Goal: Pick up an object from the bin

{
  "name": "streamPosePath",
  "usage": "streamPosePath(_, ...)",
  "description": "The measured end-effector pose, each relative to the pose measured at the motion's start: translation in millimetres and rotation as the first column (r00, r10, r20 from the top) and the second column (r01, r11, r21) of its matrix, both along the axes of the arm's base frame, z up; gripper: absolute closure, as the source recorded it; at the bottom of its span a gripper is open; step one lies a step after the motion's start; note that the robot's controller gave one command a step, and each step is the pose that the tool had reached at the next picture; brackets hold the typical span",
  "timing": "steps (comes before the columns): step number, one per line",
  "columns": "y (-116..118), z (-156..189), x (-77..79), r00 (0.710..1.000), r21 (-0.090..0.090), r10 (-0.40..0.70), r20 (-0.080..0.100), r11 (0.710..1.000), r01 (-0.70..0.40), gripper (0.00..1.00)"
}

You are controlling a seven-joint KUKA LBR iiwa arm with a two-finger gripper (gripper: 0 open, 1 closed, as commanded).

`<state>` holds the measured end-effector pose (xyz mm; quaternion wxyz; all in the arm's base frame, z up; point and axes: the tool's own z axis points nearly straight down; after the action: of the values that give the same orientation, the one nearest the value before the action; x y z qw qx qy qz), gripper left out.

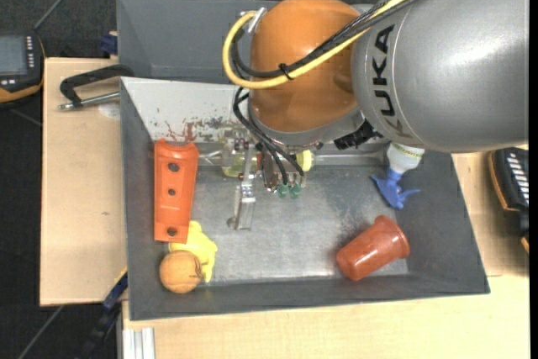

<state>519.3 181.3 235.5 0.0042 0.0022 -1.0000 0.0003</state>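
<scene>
Pincer (242, 210) hangs low over the bare grey floor of the bin (336, 219), a little left of the bin's middle. It sits below the orange cover (294, 63) on the wrist. The arm (454, 55), big and grey, comes in from the right with a yellow cable (252, 80) looped across it. Spread of the pincer: cannot tell, since its tip reads as one thin metal shape with wiring crowded above it. Nothing is seen held in it.

Nearest thing is the orange block (174, 191). It is long and flat-faced with round holes in its top, and it lies lengthwise close to the left wall. It is just left of the pincer and apart from it.

At the block's lower end is a yellow lump (202, 244), soft-looking and irregular, touching or nearly touching the block. Against it, in the front left corner, sits a tan-orange ball (179, 271).

The right half of the bin is well apart from the pincer. A red cup (372, 248) lies on its side near the front wall, tilted up toward the right. Beyond it, a small blue thing (395, 191) lies near the right wall; its shape is unclear. Just past that is a white bottle-like piece (405, 155), partly hidden under the arm.
</scene>
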Motion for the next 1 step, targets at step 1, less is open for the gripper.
streamPosePath(1,-1.3,5.0,1.7,1.000,0.002,-0.003,0.009,1.000,0.003,0.00)
